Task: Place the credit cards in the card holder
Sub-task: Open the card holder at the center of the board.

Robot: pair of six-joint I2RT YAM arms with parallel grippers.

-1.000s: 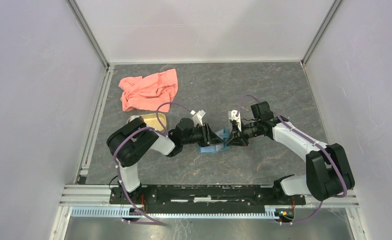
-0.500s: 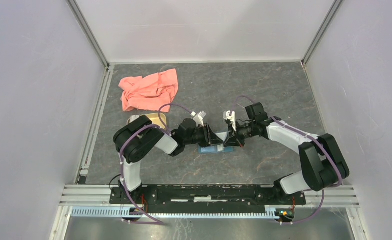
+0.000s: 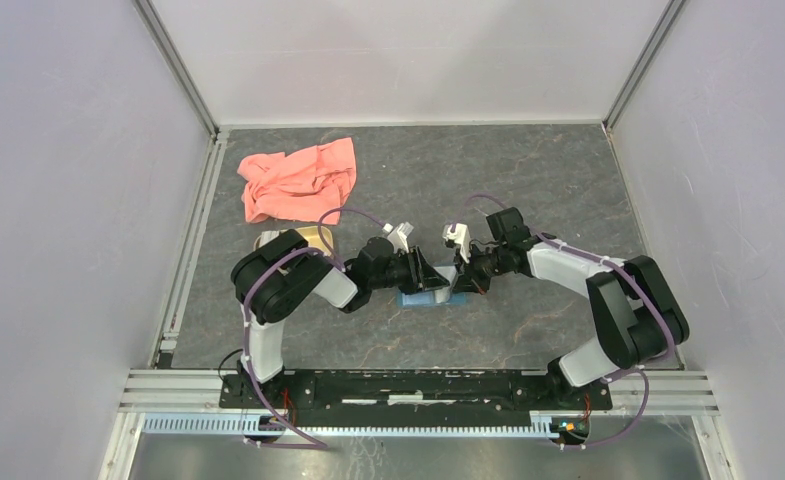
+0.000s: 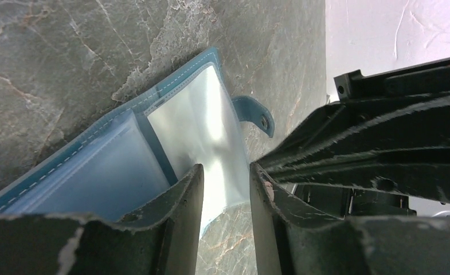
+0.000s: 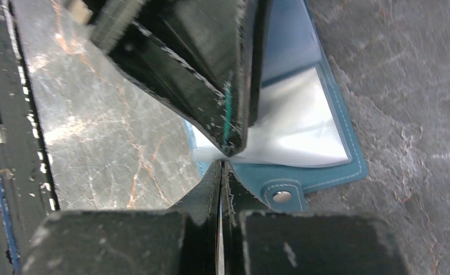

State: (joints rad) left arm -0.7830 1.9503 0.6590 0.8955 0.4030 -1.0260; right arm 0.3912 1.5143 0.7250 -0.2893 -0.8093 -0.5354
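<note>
Two glossy clear sleeves (image 5: 302, 120) in stitched teal card holder (image 5: 325, 176); left jaws parted, right jaws clenched.

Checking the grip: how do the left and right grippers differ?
The left gripper stands partly open; the right gripper is shut tight. The left gripper reaches the wallet from the left, the right gripper from the right, beside the snap tab. Both sit low at the open wallet.
</note>
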